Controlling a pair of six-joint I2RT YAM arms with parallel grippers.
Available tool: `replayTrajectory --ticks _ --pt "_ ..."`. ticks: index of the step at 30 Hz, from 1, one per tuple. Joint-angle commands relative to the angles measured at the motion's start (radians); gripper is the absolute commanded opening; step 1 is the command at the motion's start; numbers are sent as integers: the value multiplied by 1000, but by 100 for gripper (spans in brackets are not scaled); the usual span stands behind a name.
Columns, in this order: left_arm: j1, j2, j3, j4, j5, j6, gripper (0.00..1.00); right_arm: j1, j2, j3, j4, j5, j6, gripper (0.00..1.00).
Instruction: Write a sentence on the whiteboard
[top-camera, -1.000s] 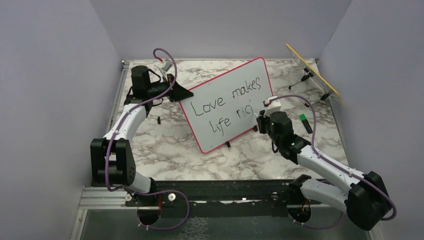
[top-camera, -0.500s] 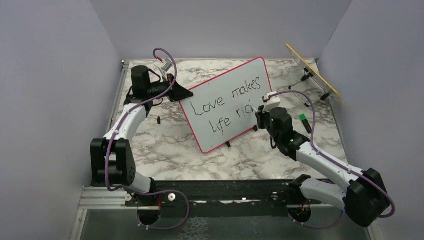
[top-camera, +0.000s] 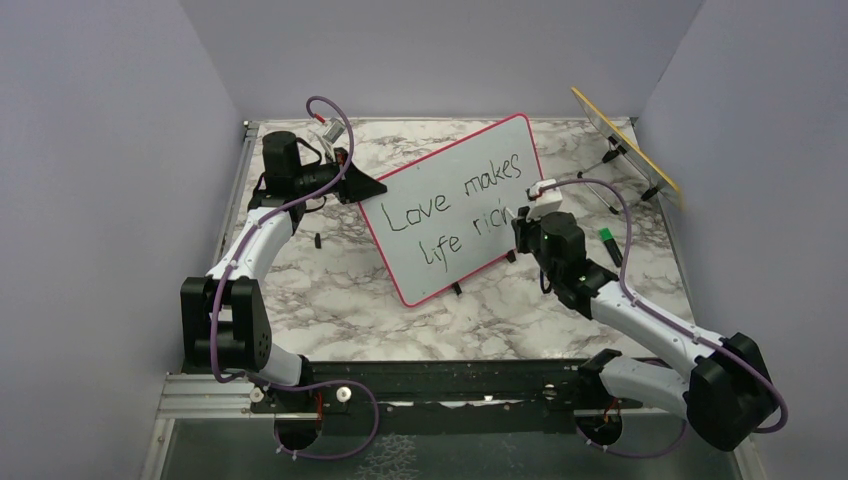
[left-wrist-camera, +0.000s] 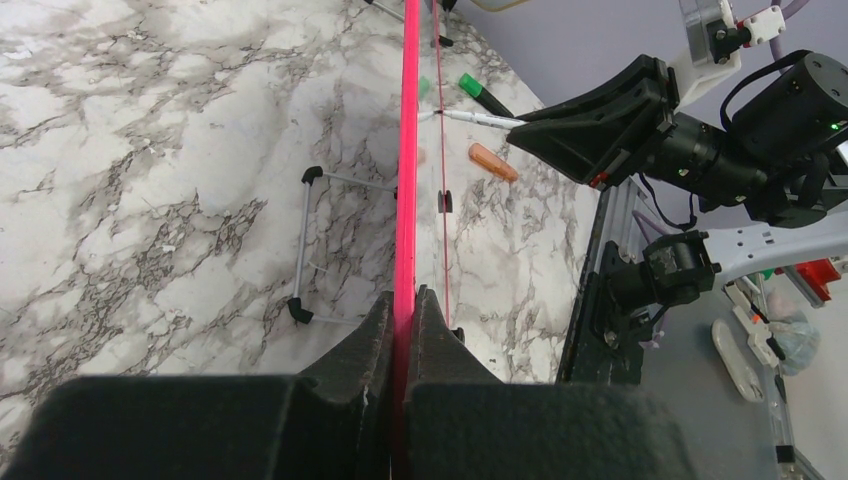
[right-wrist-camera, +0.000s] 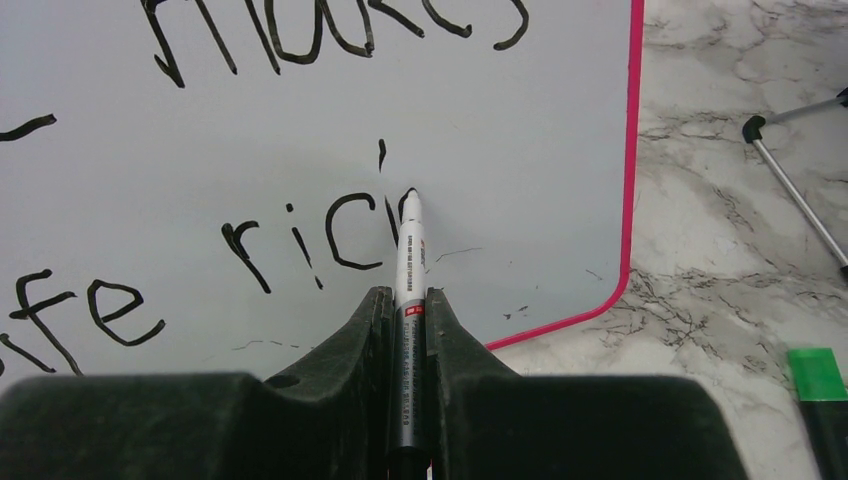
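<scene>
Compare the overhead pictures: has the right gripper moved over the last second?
Yes. The right gripper, shut on the marker, has shifted slightly up the picture, along the whiteboard's right edge.

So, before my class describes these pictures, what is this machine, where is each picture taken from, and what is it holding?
These are two robot arms bolted to a marble table. The wide picture looks down from above and behind them; the other two come from a camera on each wrist. The left gripper is shut on the pink edge of the whiteboard. The right gripper is shut on a marker, its tip at the board. The sentence reads "Love makes life ric", with the next letter begun. A green-capped pen lies on the table, and a yellow-edged panel stands at the back right.
</scene>
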Motion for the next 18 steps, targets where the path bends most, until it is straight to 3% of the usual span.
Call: replayTrajectory --ticks 1,18 --pt "-2 36 -23 -77 -66 79 0 -16 22 29 20 23 2 1" --pt "-1 36 -23 -77 -71 79 0 -19 -47 -38 -116 8 69 1"
